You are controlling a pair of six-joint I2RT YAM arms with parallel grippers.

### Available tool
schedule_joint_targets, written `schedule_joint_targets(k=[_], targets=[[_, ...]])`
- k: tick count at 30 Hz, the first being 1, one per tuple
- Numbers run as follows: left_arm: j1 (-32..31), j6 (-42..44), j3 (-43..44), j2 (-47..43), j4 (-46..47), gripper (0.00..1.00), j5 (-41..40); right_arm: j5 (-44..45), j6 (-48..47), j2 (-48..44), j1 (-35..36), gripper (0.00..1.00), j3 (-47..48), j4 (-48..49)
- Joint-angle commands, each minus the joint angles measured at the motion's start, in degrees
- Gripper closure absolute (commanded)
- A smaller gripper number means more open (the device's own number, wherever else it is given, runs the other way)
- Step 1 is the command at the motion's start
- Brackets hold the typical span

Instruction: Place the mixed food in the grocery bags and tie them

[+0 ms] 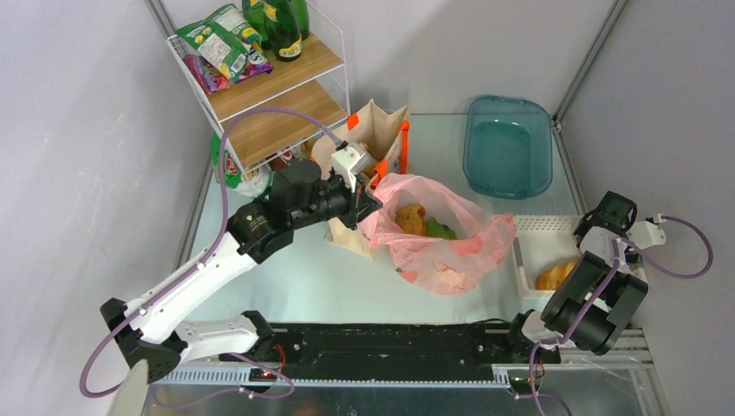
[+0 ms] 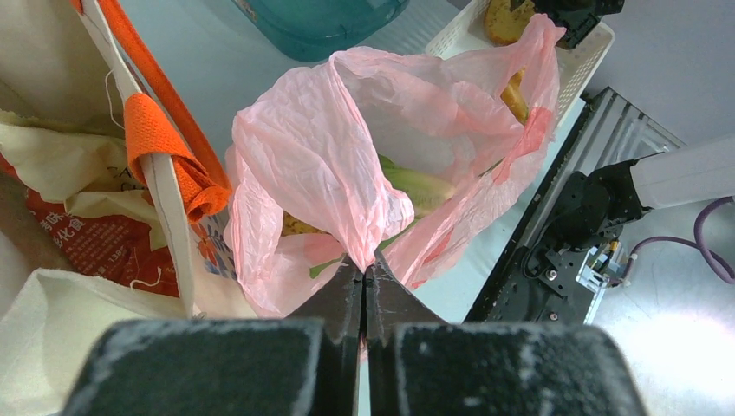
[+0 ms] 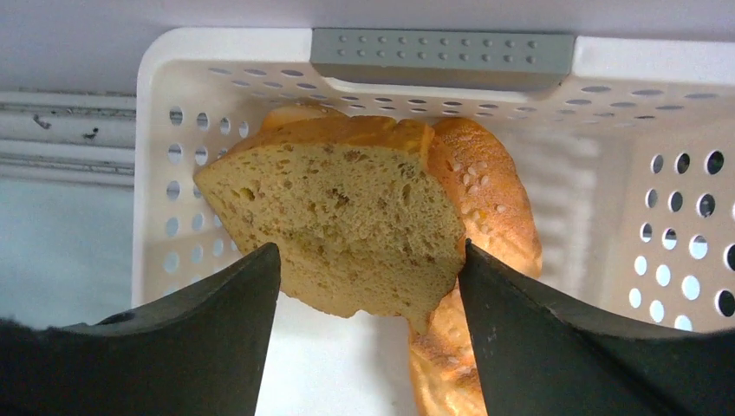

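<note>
Pink bag [image 2: 329,147] pinched in closed left tool [image 2: 364,264]; right tool [image 3: 370,247] spread astride one cut bread [image 3: 347,212] in basket [image 3: 225,43]. We count two bags; red print on tote [image 2: 78,234] unreadable.

My left arm [image 1: 195,282] and right arm [image 1: 596,299] are white shells with chunky black joints, purple cables [image 1: 223,173] trailing off both, my fingers [image 3: 208,338] matte black wedges.

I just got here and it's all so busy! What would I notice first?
The crinkly pink plastic bag in the middle of the table, its edge pinched by the left gripper, with a bread roll and lettuce inside. At the right, the right gripper straddles a cut chunk of bread in the white basket.
</note>
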Motion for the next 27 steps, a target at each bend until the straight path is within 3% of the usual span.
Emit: schedule_joint_targets(k=[1, 5, 8, 10, 13, 17, 22, 24, 27], targets=[[0.5, 1.6, -0.6, -0.8, 2.9, 1.0, -0.3, 3.2, 6.6, -0.1, -0.8, 0.26, 0.2, 0.9], [0.9, 1.6, -0.8, -1.9, 3.1, 1.0, -0.4, 1.8, 10.8, 0.7, -3.1, 0.47, 0.3, -1.8], [1.3, 1.3, -0.9, -2.4, 3.3, 1.0, 0.4, -1.1, 10.8, 1.5, -5.1, 0.86, 0.2, -2.0], [1.4, 1.2, -0.9, -2.8, 3.4, 1.0, 0.7, -1.6, 9.7, 1.0, -5.1, 1.0, 0.4, -1.9], [1.5, 1.2, -0.9, -3.7, 3.4, 1.0, 0.9, -2.1, 7.6, -2.2, -2.2, 1.0, 0.5, -1.1], [1.6, 1.2, -1.3, -4.9, 3.7, 1.0, 0.6, 3.1, 8.1, -9.3, 3.5, 1.0, 3.4, -8.6], [1.6, 1.3, -1.8, -5.8, 4.0, 1.0, 0.2, 3.7, 7.0, -24.0, 8.7, 1.0, 4.6, -14.0], [1.6, 1.2, -1.8, -6.0, 4.0, 1.0, 0.5, 1.3, 5.3, -29.8, 9.9, 1.0, 4.6, -14.1], [1.7, 1.1, -2.0, -6.0, 4.1, 1.0, 0.3, -14.4, -1.0, -37.9, 11.5, 1.0, 4.7, -8.9]])
